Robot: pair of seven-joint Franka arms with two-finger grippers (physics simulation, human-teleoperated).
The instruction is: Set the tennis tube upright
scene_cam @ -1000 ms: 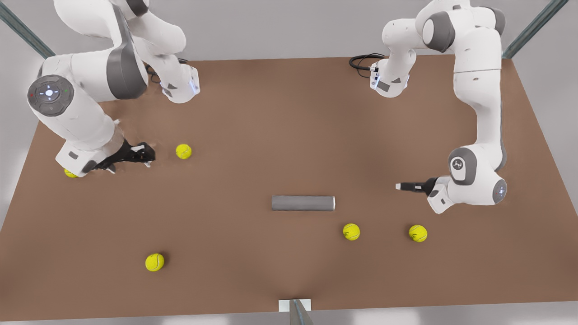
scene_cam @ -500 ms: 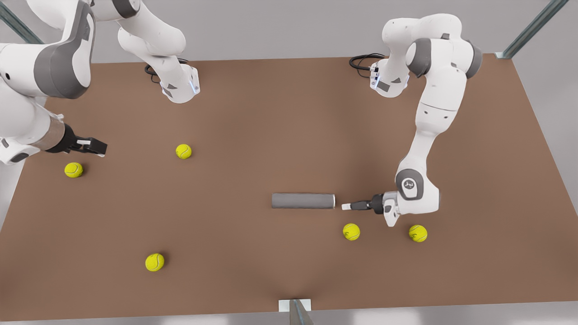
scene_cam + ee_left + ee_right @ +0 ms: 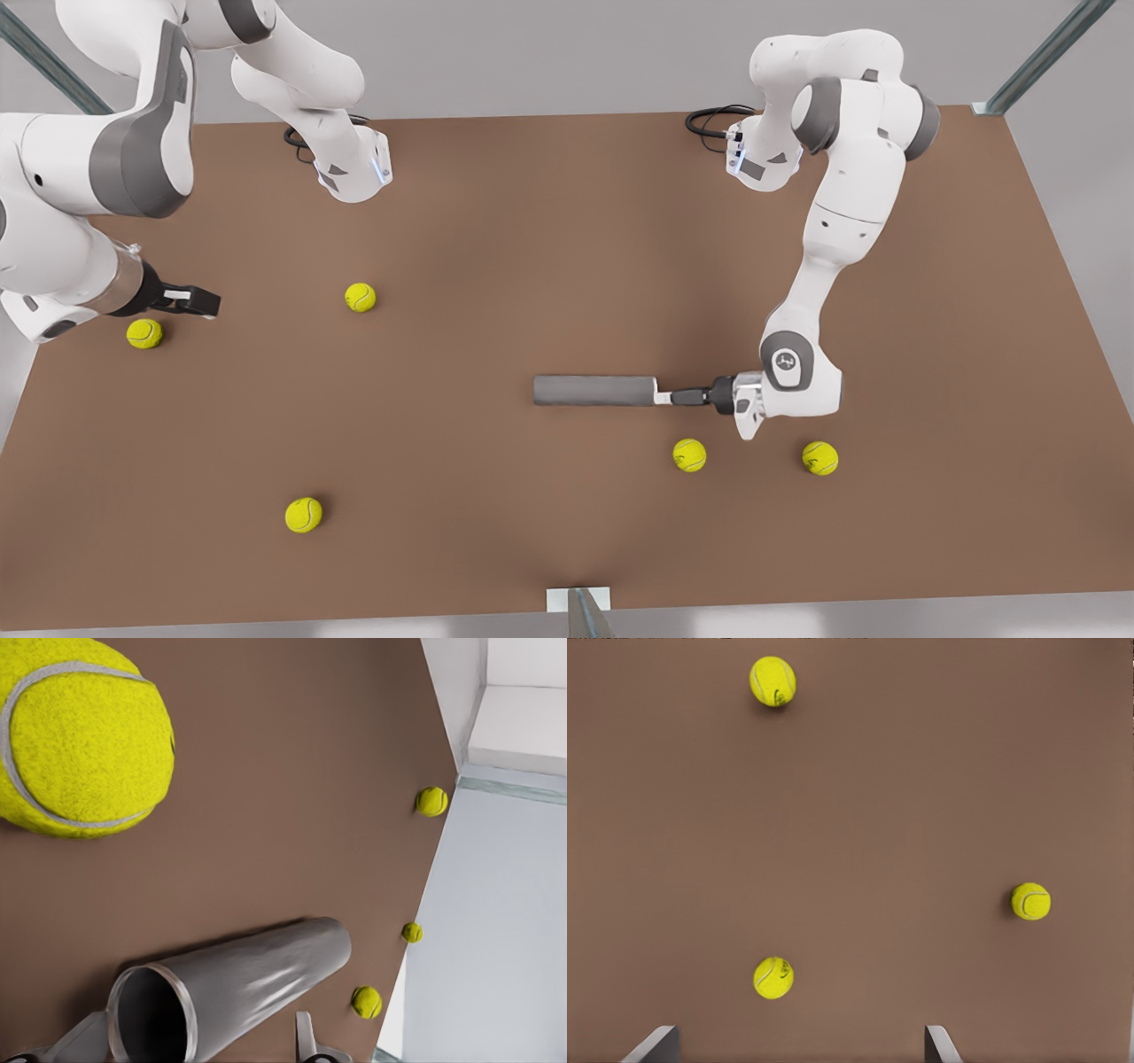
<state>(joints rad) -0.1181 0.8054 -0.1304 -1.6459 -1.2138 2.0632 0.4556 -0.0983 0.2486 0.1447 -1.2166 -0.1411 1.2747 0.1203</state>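
The tennis tube (image 3: 594, 391) lies on its side on the brown table (image 3: 549, 221), right of centre in the front view, silvery rim toward the front view's right. My left gripper (image 3: 663, 397) is level with the table at that rim end. In the left wrist view its open fingers (image 3: 306, 1036) straddle the tube's (image 3: 257, 970) dark open mouth, one close to the rim and the other apart from it. My right gripper (image 3: 199, 301) hovers open at the front view's far left, its fingertips (image 3: 656, 1041) spread over bare table.
Several yellow tennis balls lie loose. One ball (image 3: 689, 455) is just in front of the left gripper, and another (image 3: 819, 457) is farther right. A ball (image 3: 143, 333) sits beside the right gripper, with others at mid-left (image 3: 360, 297) and front left (image 3: 303, 514).
The left gripper has travelled toward the front view's left and reached the tube's rim end. The right arm swung out to the far left, then edged slightly back. The tube has rolled slightly toward the back.
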